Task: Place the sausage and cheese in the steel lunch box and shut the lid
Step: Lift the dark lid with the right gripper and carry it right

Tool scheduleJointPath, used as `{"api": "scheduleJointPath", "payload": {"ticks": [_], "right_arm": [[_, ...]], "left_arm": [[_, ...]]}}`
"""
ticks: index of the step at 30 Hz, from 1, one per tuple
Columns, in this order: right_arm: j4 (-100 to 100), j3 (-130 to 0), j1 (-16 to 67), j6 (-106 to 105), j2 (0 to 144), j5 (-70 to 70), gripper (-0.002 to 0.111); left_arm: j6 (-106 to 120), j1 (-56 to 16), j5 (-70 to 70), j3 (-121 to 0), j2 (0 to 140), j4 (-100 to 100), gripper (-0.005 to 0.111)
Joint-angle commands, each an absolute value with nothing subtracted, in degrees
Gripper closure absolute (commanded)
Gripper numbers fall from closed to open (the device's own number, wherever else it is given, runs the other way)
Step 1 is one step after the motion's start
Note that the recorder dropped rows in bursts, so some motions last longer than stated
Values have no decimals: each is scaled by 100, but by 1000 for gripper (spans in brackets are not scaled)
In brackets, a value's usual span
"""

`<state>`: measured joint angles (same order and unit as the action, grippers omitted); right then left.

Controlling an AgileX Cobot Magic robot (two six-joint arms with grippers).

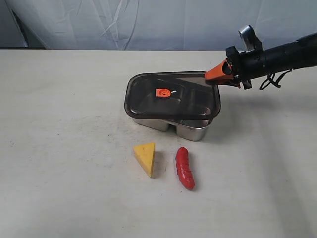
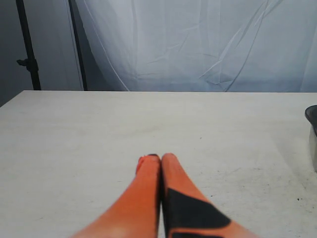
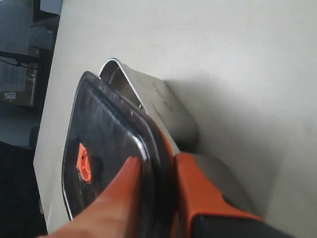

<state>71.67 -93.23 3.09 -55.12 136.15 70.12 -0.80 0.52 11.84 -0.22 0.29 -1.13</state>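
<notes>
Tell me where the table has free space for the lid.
Free: the table left of the steel lunch box and cheese, and right of the sausage. Crowded: in front of the box, and its right end, where the right claw grips the lid.

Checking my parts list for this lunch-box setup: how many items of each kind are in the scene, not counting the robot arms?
toy foods: 2 (cheese, sausage)
steel lunch box: 1
lid: 1
total: 4
</notes>
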Motion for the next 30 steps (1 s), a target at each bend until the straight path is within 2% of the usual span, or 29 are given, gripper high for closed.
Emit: {"api": "scheduleJointPath", "payload": {"ticks": [1, 30], "right_arm": [[7298, -9343, 296, -5575, 13656, 6996, 109], [8119, -9343, 296, -5575, 11814, 6996, 109]], "left_arm": [[-88, 40, 1113, 0, 0, -79, 107], [-88, 40, 1113, 0, 0, -79, 107]]}}
